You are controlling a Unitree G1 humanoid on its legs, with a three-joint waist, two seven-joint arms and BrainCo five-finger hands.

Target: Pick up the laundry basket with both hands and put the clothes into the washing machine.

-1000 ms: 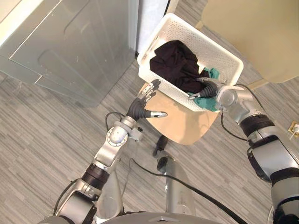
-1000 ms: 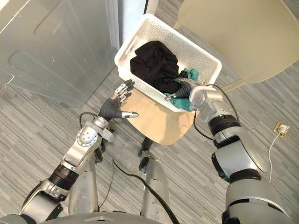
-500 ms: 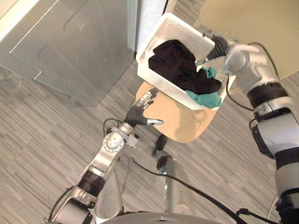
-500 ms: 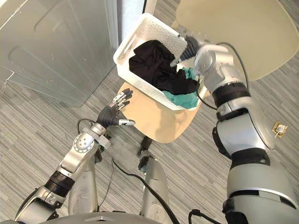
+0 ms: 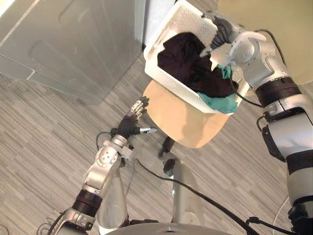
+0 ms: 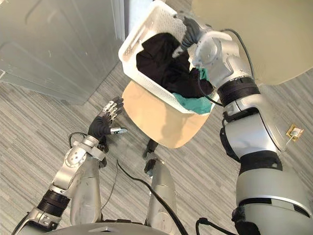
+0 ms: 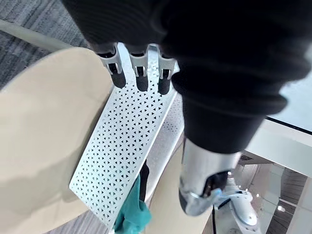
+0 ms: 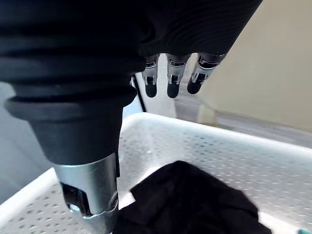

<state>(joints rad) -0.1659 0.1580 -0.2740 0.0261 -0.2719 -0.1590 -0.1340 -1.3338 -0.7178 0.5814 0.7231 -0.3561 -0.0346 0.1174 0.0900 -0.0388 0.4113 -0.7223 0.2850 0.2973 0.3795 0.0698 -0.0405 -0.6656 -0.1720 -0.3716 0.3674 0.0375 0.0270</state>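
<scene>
Atop a round tan stool seat (image 5: 183, 120) at the centre of the head view sits the white perforated laundry basket (image 5: 188, 19), reaching up toward 12 o'clock, its near rim overhanging the seat. Load inside: a black garment (image 5: 188, 61) heaped through the middle, and a teal garment (image 5: 217, 103) bunched at the basket's 4 o'clock corner, spilling over the rim there. Right hand (image 5: 221, 30) is over the basket's far side at about 1 o'clock, above the black garment. In its wrist view the fingers (image 8: 173, 80) hang relaxed and uncurled over the far wall and the thumb points down into the basket, with nothing held. Cannot tell whether it touches the rim. Left hand (image 5: 128, 126) is low at 9 o'clock of the stool, just off the seat's edge and clear of the basket, with fingers spread straight and thumb pointing toward the seat, holding nothing. Its wrist view looks along the straight fingers (image 7: 139, 73) at the basket's perforated side wall, with teal cloth hanging at the corner. Grey metal appliance (image 5: 73, 44) stands at 10 o'clock, and a beige table top (image 5: 274, 24) at 2 o'clock. Grey wood-look floor (image 5: 44, 132) lies underneath.
</scene>
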